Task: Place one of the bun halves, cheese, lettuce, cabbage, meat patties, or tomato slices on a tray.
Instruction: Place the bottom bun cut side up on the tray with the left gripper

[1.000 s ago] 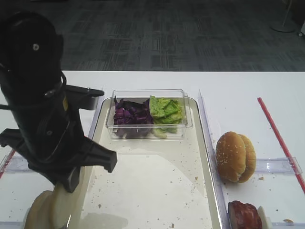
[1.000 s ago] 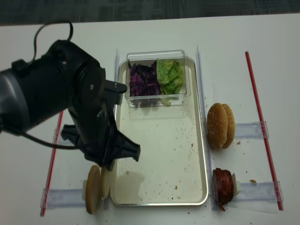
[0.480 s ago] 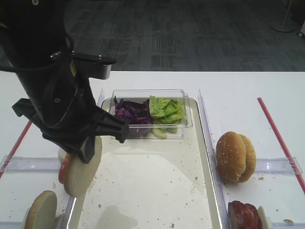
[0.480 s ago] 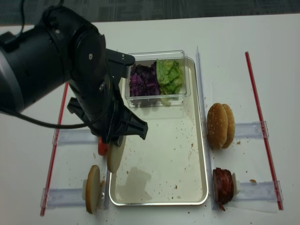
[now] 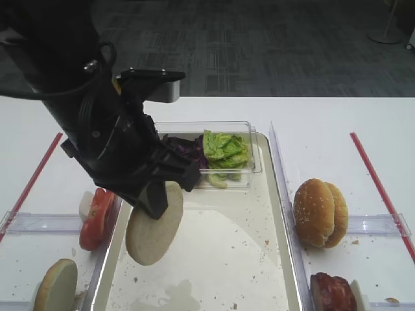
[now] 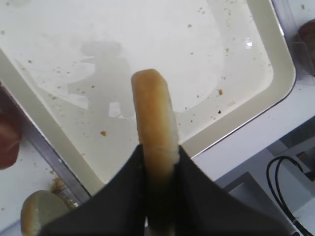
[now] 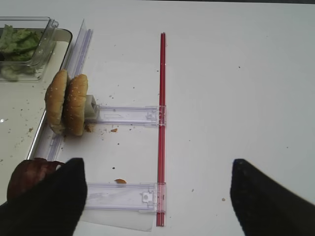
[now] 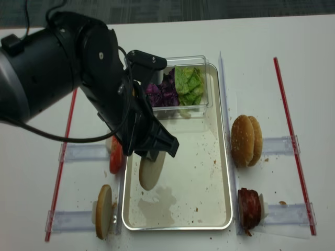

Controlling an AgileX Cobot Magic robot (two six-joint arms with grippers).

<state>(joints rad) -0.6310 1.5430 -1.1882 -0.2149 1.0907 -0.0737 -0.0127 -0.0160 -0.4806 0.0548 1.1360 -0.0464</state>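
the left arm's jaws, clenched on the bun half (image 5: 154,225), hang it on edge just above the tray (image 5: 272,194).

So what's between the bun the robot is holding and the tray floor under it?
Nothing: the bun half hangs in the left end effector over bare, crumb-speckled tray floor, seen in the exterior high view.

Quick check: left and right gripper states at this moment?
Left gripper: closed on a bun half, held above the tray.
Right gripper: open, empty.
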